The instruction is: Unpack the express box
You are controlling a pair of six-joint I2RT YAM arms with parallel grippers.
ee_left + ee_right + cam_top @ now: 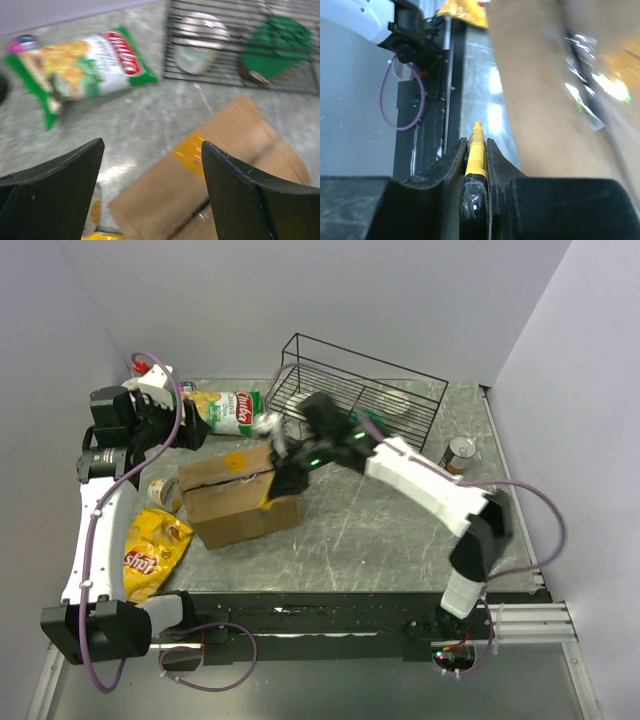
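Here's the cardboard box (238, 502), sitting on the grey table (400, 530) left of centre, long side angled, with a yellow patch of tape on its top flaps and a dark slit running along the seam. The right gripper (476, 142) is down at the box's right end, its two fingers pressed tight together on a slim yellow and black tool (476, 155), and in the wrist view the tip pokes out past the fingertips with the brown side of the box just beside it. Whether the tip touches the cardboard, I can't tell; that view is blurred. Over on the other side, the left gripper (152, 145) hangs above the table beyond the box's far left corner, fingers (55, 190) spread wide with nothing between them. Below it lie the taped flap and, farther off, a green and white chip bag (85, 65) lying flat. A yellow chip bag (150, 550) rests near the box's near left corner, close to it. Behind and to the right stands a black wire basket (400, 375) with a green item (280, 42) and a pale round one (200, 42) inside. A small can (460, 453) stands well apart near the right wall.
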